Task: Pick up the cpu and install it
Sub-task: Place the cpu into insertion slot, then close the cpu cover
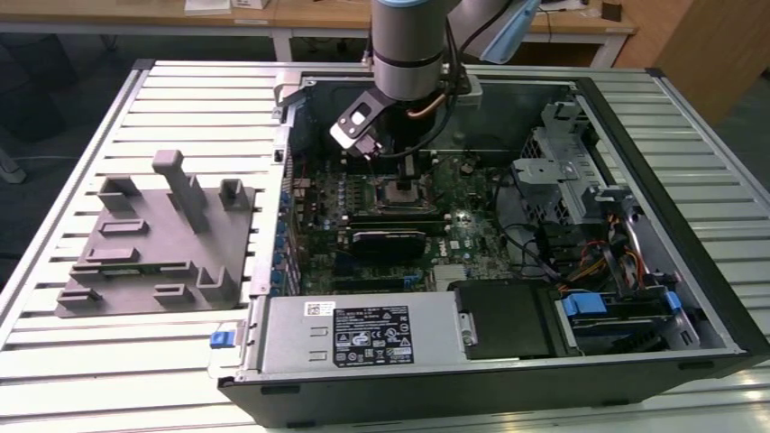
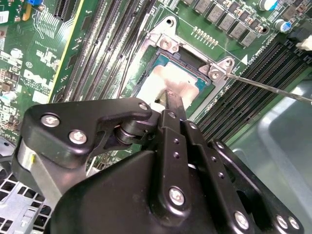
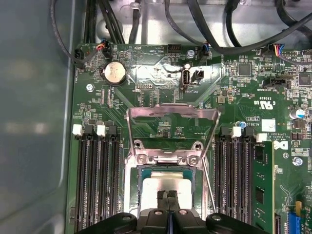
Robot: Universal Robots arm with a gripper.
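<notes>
**Cpu sits in the socket under closed fingers**

A pale slatted table [image 1: 180,99] carries an open computer case [image 1: 481,390] lying on its side, and a grey moulded tray [image 1: 144,262] beside it on the exterior view's left. Desks stand behind.

Inside the case lie the green motherboard [image 3: 161,73], a labelled power supply [image 1: 361,334] and a drive bay with blue tabs [image 1: 592,305]. The arm [image 1: 409,45] reaches down into the case, over the socket [image 3: 168,158].

The cpu [image 3: 158,183] lies flat within the socket's metal frame, between the rows of memory slots [image 3: 97,180]. The hinged load plate [image 3: 170,113] stands swung open behind it, and a thin lever [image 2: 263,87] sticks out to one side.

The gripper [image 3: 168,194] has its two fingers [image 3: 162,200] pressed together, with their tips over the cpu's pale top. Whether they touch it is hard to tell.

In both wrist views the gripper's black body covers the near part of the cpu and socket. In the exterior view the gripper stands directly over the socket.
</notes>
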